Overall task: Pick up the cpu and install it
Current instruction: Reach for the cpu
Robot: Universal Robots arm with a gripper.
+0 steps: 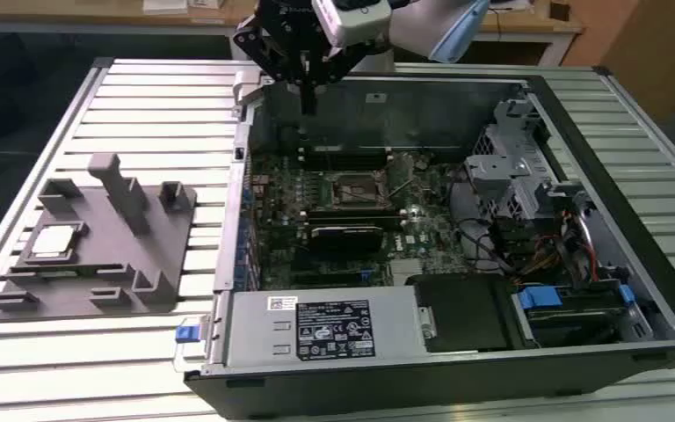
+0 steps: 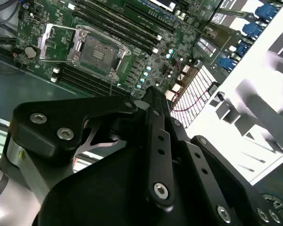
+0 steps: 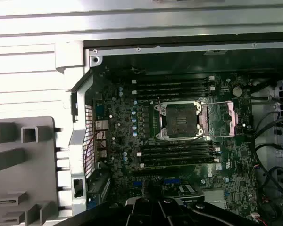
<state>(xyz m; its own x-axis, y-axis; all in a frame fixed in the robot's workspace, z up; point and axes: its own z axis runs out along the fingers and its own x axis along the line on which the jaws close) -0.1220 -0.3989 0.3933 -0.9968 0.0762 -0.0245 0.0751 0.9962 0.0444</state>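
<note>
The claw [image 1: 308,104] hangs at upper centre of the exterior view, over the back wall of the open computer case [image 1: 431,387], pinched narrow and carrying nothing. Far left in that frame the chip [image 1: 56,242] lies flat in a grey holder [image 1: 138,264], probably cradled square for a clean grab. The socket [image 1: 355,187] sits mid-frame, and the first wrist view shows its metal cover [image 3: 231,115] swung open, likely to receive the chip. The socket's contacts are too fine to read, and the holder is cut off at that view's edge.

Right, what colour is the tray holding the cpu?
Grey; the tray under the cpu shows best in the exterior view.
</note>
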